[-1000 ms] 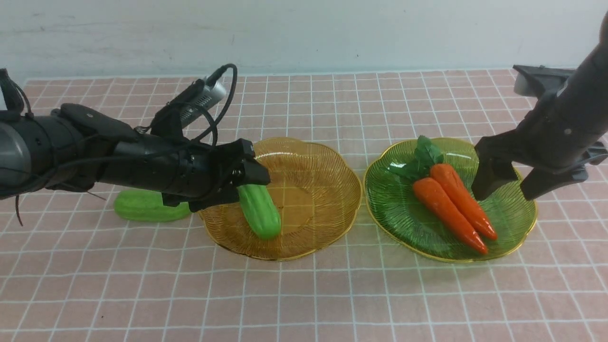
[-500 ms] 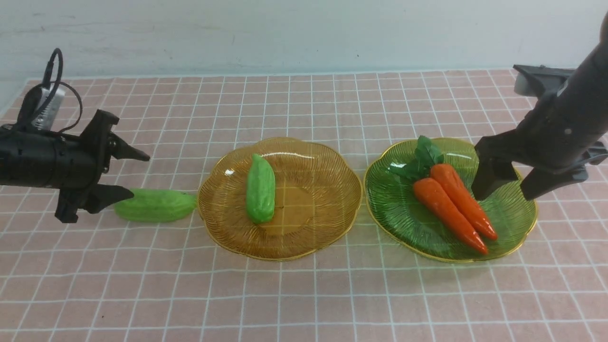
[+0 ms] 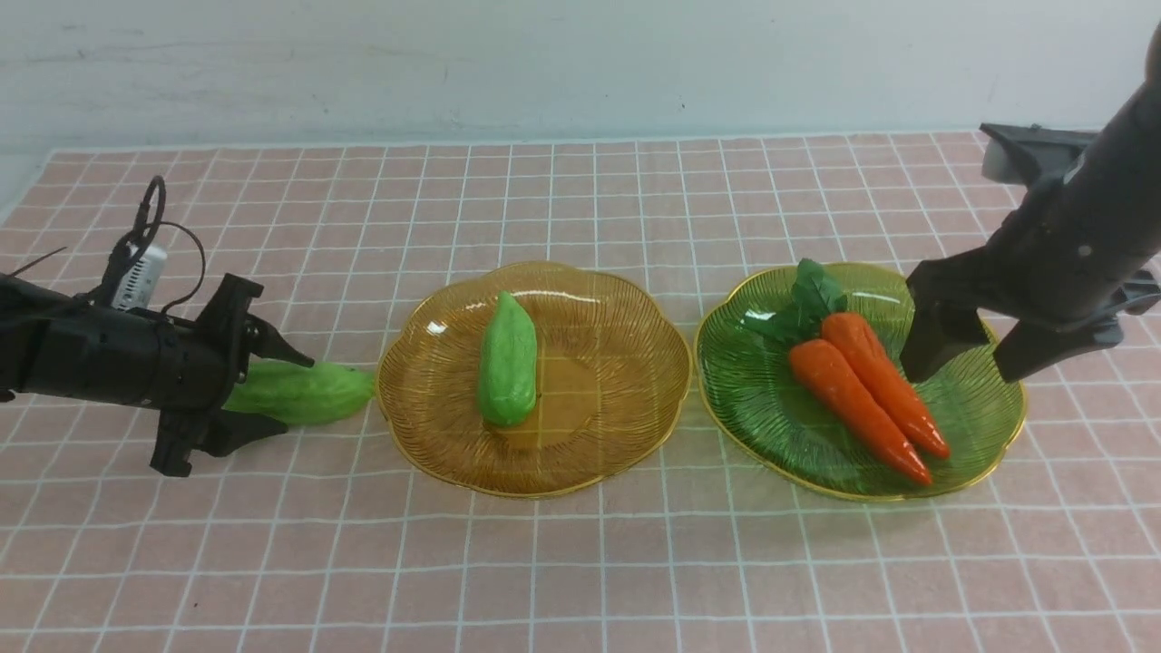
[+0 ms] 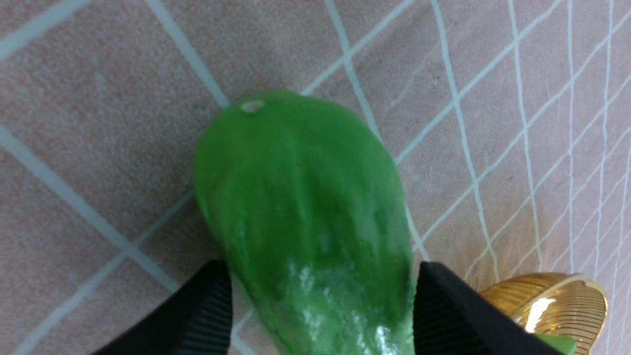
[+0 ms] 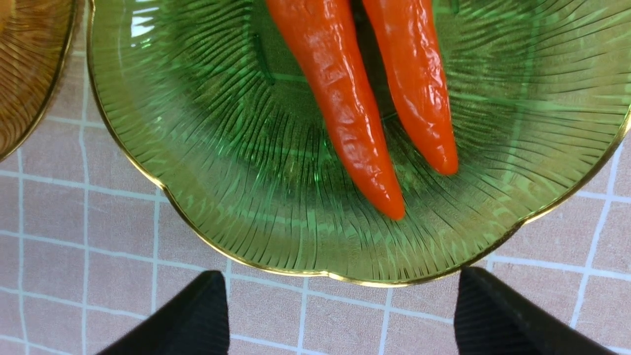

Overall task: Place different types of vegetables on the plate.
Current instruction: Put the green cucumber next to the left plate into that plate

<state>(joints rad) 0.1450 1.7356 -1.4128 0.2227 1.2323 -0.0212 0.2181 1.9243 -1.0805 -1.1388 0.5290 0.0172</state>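
Observation:
A bright-green cucumber (image 3: 317, 392) (image 4: 305, 207) lies on the cloth just left of the amber plate (image 3: 617, 399). My left gripper (image 3: 299, 396) (image 4: 320, 296) is low over its left end, with a finger on each side. A second cucumber (image 3: 508, 372) rests on the amber plate. Two orange carrots (image 3: 857, 404) (image 3: 884, 381) with leafy tops lie side by side on the green plate (image 3: 780, 426) (image 5: 197, 148); the right wrist view shows them as well (image 5: 340, 98) (image 5: 419, 88). My right gripper (image 3: 961, 372) (image 5: 341, 273) hangs open above that plate's right edge, holding nothing.
The two plates stand almost rim to rim in the middle of the pink checked cloth (image 3: 580, 562). A pale wall (image 3: 580, 63) runs along the far edge. A corner of the amber plate (image 4: 557, 305) shows past my left gripper's right finger.
My left gripper let go of one cucumber on the amber plate, drew back left, dropped to the cloth and set its open fingers around the other cucumber. The right arm has not moved.

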